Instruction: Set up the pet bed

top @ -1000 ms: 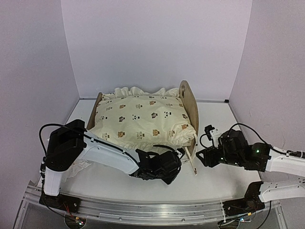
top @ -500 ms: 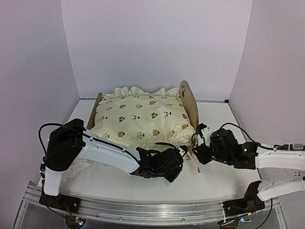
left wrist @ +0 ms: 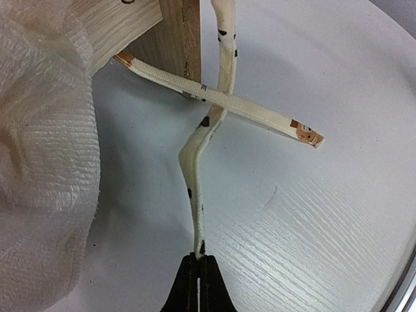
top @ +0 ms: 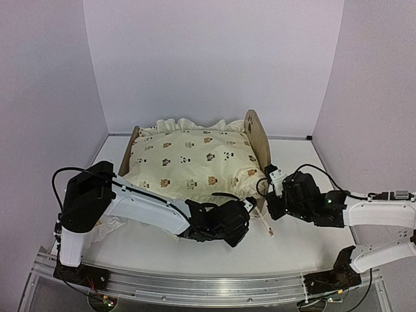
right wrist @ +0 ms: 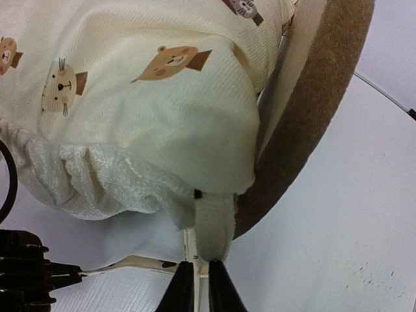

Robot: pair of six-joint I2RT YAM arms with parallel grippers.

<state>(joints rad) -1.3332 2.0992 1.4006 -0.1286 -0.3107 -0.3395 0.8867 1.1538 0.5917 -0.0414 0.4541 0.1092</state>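
Though cramped at the corner of the pet bed (top: 258,134) — open table (top: 294,153) rightward.

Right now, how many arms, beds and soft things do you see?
Arms: 2, left and right
Bed: 1
Cushion: 1
White cloth under the left arm: 1
Total: 5

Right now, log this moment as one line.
left end effector: shut on printed tie | right end effector: at corner tie, grip unclear | cushion: on pet bed
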